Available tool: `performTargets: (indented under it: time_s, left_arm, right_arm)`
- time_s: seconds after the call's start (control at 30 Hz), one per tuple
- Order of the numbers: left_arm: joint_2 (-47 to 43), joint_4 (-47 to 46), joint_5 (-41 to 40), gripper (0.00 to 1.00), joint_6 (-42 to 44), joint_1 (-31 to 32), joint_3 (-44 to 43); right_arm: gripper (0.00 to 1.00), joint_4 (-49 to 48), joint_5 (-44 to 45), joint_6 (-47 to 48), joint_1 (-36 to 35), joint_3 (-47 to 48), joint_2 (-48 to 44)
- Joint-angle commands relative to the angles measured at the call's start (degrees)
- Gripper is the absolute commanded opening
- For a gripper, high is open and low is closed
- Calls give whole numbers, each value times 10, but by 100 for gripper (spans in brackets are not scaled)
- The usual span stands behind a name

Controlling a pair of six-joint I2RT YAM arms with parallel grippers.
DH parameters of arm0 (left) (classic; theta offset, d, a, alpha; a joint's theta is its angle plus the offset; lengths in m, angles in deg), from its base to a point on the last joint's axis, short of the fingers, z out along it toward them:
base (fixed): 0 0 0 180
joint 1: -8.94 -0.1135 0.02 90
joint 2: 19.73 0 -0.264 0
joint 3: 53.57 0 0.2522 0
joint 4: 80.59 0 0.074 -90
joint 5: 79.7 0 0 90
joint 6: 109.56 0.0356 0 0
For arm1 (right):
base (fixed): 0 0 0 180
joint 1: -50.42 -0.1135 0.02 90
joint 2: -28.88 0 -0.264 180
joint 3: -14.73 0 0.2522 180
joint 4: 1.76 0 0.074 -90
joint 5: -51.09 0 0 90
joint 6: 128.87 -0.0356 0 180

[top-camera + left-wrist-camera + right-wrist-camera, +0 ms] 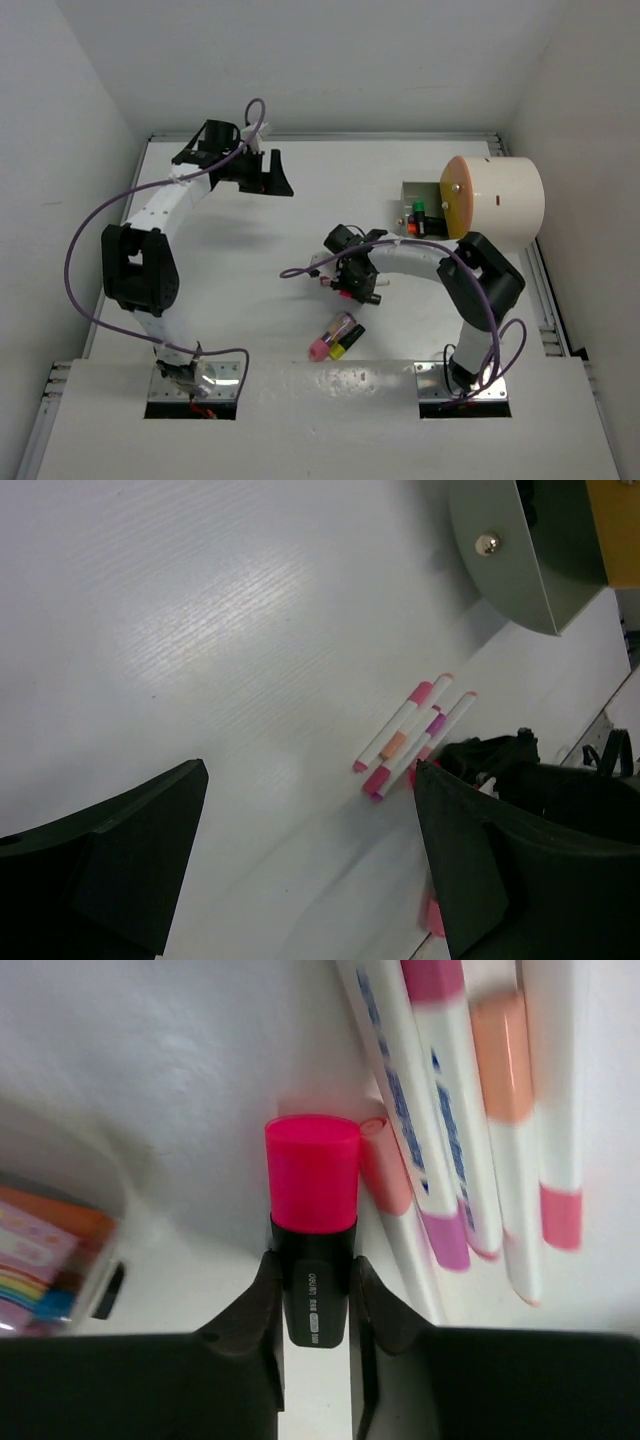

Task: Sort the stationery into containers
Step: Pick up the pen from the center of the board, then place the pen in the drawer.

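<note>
My right gripper (312, 1272) is shut on a black-bodied highlighter with a pink cap (312, 1170), low over the table. Several thin white pens (450, 1110) with pink, purple and orange marks lie just right of it. In the top view this gripper (352, 285) is at mid-table over those pens. A pink-capped clear case and a yellow highlighter (335, 337) lie nearer the front. The cream drum (505, 200) with the orange end face stands at the right. My left gripper (272, 178) is open and empty at the back left; its wrist view shows the pens (405, 740) ahead.
A grey-green open box (410, 192) next to the drum holds green and red highlighters. Its knobbed panel (510, 570) shows in the left wrist view. A clear case of coloured items (40, 1250) lies left of the right gripper. White walls enclose the table.
</note>
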Motion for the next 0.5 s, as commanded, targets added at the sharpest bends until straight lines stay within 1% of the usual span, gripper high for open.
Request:
performTargets:
  time_s: [0.0,0.07,0.1,0.13,0.17,0.23,0.3,0.4,0.43,0.47]
  left_arm:
    - [-69,-58,-15,90,-22,-7,30]
    - [-99,-97,-15,90,-24,-5,71]
    - [-108,-106,-18,90,-24,-4,83]
    - [-115,-115,-22,90,-20,-4,98]
    - [-126,-117,-26,90,-15,-3,103]
    - [-130,-118,-27,90,-3,0,110]
    - [-135,-116,-28,90,3,7,118]
    - [-142,-115,-38,90,17,29,133]
    - [-147,-114,-41,90,24,35,138]
    - [-149,-114,-48,90,27,47,146]
  right_arm:
    - [0,12,28,-24,32,17,-43]
    - [0,34,21,-40,47,48,-78]
    - [0,56,20,-48,68,64,-88]
    - [0,66,19,-51,77,98,-95]
    - [0,78,18,-55,104,117,-102]
    - [0,103,16,-66,131,176,-112]
    - [0,118,29,-70,167,210,-110]
    - [0,102,119,-70,199,247,-89]
    - [0,101,174,-68,206,263,-79]
    - [0,101,193,-68,221,273,-70]
